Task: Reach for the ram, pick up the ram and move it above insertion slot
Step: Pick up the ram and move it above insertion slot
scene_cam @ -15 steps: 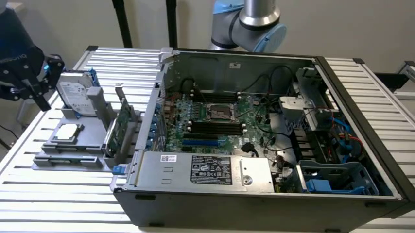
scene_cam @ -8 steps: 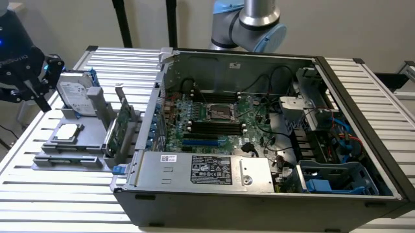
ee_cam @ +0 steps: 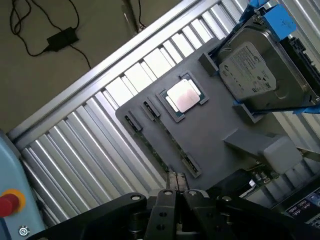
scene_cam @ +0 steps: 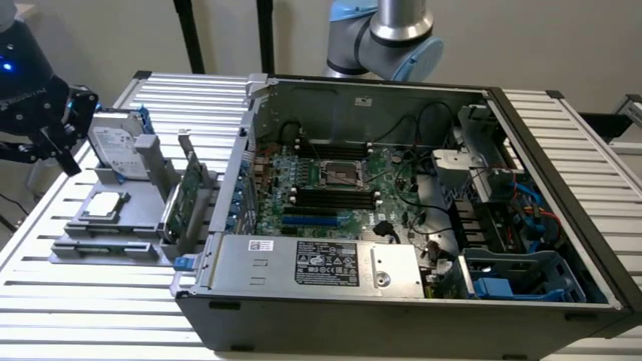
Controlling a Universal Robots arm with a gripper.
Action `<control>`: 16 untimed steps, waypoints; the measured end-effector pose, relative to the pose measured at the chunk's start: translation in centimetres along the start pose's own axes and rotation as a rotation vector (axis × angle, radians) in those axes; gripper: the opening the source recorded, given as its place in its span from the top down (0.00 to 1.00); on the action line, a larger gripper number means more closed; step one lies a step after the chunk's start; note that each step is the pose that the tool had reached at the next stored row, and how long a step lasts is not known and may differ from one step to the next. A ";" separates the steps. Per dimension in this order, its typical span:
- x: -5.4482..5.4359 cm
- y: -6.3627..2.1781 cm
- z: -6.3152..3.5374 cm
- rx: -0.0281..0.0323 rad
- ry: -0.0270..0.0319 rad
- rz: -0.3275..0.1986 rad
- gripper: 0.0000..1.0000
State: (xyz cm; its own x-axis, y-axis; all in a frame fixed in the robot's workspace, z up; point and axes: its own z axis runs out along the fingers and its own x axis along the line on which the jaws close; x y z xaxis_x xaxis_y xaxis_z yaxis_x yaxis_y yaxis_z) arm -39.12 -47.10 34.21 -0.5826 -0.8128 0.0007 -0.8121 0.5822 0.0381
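The ram (ee_cam: pixel 156 148) lies edge-up in a long groove of the grey holder plate (ee_cam: pixel 210 130), a thin green strip between two dark clips. In the exterior view the ram (scene_cam: pixel 105 247) sits along the holder's front edge. My gripper (ee_cam: pixel 176 186) hangs above the holder with its fingertips close together over one end of the ram, nothing visibly between them. In the exterior view the gripper (scene_cam: pixel 62 147) is at the far left, beside the hard drive. The dark memory slots (scene_cam: pixel 331 197) lie in the middle of the motherboard inside the open computer case (scene_cam: pixel 401 301).
On the holder stand a hard drive (ee_cam: pixel 252 67) in a blue frame, a processor chip (ee_cam: pixel 184 96) and an upright green expansion card (scene_cam: pixel 186 197). The slatted metal table (scene_cam: pixel 90 316) carries everything. A red button (ee_cam: pixel 9 204) and floor cables (ee_cam: pixel 60 37) lie beyond the table's edge.
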 end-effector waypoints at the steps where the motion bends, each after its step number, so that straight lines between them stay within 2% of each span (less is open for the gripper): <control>1: 0.0 0.00 0.05 0.0000 0.0008 -0.018 0.89; 16: 0.0 -0.02 0.66 0.0002 0.0111 -0.291 0.89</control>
State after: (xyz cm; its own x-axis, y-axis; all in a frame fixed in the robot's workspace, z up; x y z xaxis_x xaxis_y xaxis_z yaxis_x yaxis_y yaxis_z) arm -39.12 -47.10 33.54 -0.3250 -0.9457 0.0007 -0.9450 0.3248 0.0381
